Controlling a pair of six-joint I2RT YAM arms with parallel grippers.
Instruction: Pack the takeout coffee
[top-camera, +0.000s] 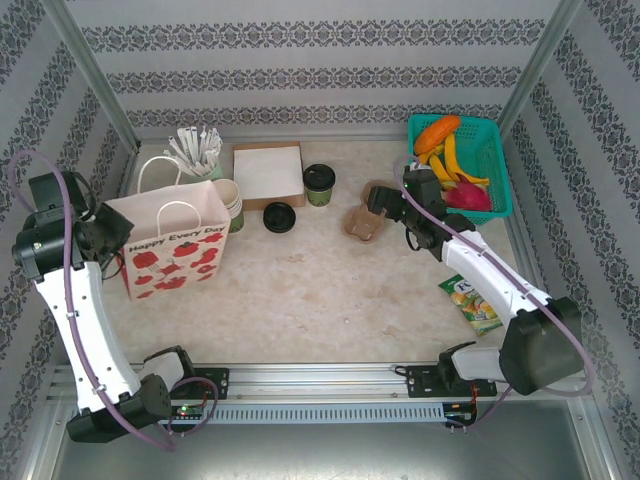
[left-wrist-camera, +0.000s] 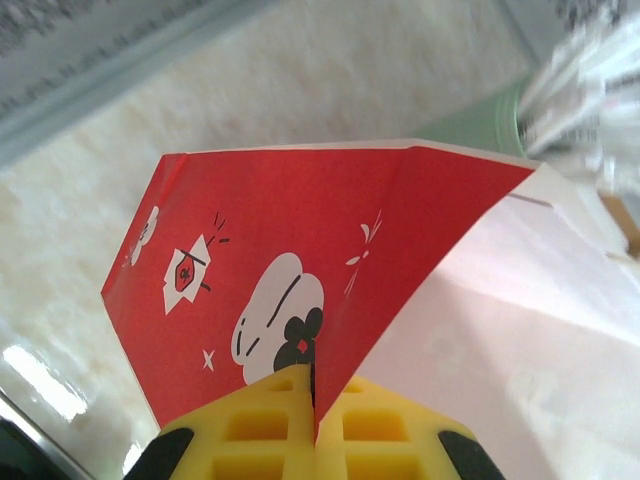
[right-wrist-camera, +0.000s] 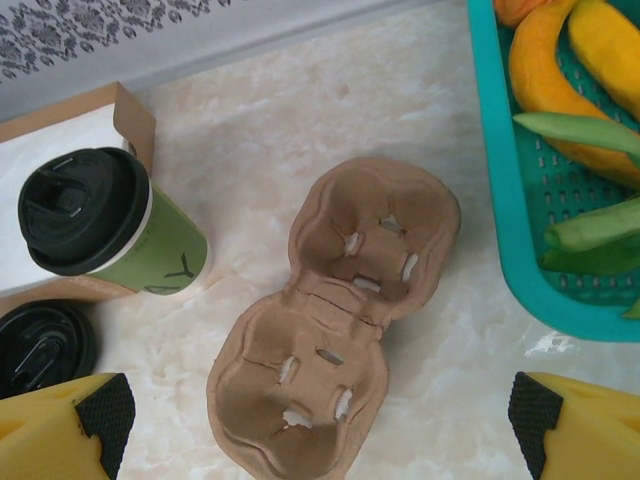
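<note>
- Takeout coffee (top-camera: 319, 184) stands upright on the table with its black lid on, outside the paper bag (top-camera: 175, 245). By the look of it, packing has not begun.
- Right gripper (right-wrist-camera: 320, 430) hangs with its fingers spread wide and empty above a brown pulp cup carrier (right-wrist-camera: 335, 320). The cup sits ahead of it and to its left, apart from both fingers.
- Left gripper (left-wrist-camera: 315, 420) has its yellow pads closed on an edge of the bag, pinching a fold of the red side panel that rises ahead of its fingertips.
- What appears left to do is grasp the cup, carry it across to the bag and lower it in.
- The bag's inside is hidden, so its contents cannot be told.
- The left fingers are cut off at the frame's lower edge.
- A loose black lid (right-wrist-camera: 40, 345) by the right gripper's left finger is cropped.
- White sticks (left-wrist-camera: 585, 90) beyond the bag are a blur.
</note>
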